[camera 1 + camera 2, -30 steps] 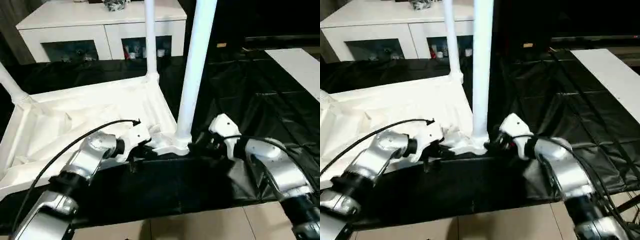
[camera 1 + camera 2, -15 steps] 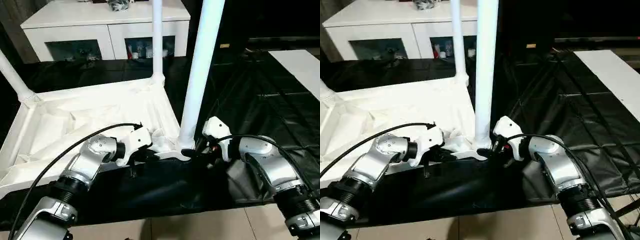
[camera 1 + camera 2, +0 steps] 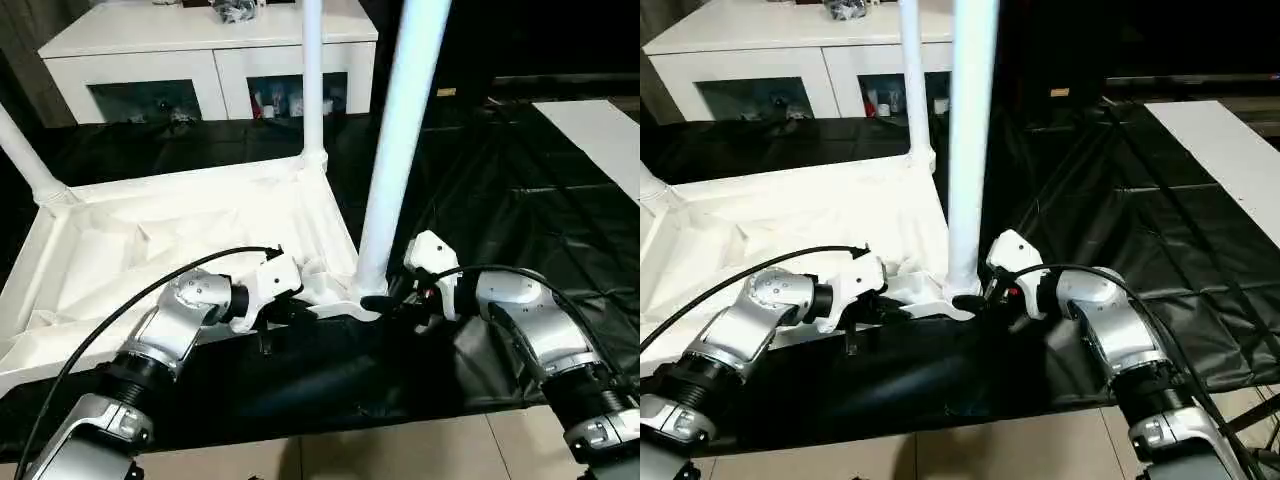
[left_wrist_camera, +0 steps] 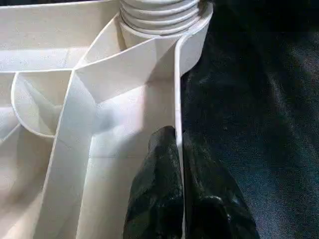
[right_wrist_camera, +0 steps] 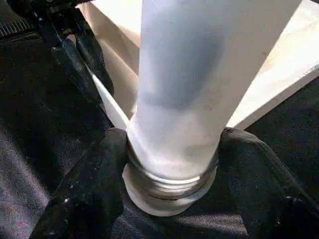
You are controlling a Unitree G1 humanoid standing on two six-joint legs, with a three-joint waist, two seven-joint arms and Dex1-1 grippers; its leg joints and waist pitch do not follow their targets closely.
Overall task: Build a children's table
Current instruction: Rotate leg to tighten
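The children's table lies upside down, its white top (image 3: 150,240) showing the ribbed underside. Three white legs stand up from its corner sockets: a near leg (image 3: 395,150), a far leg (image 3: 312,80) and one at the left (image 3: 25,160). My left gripper (image 3: 300,312) is shut on the top's thin near rim (image 4: 177,99), just beside the near leg's socket. My right gripper (image 3: 385,300) is at that leg's threaded base (image 5: 172,169), with a black finger (image 5: 89,194) pressed on each side of it.
Everything rests on a large table under a crinkled black cover (image 3: 520,200). A white cabinet (image 3: 200,60) with glass doors stands behind. A white panel (image 3: 600,130) lies at the far right. Tiled floor (image 3: 400,450) shows below the near edge.
My right gripper has come in against the near leg's base and its fingers have narrowed onto it. The left grip on the rim is unchanged. The camera has shifted a little.
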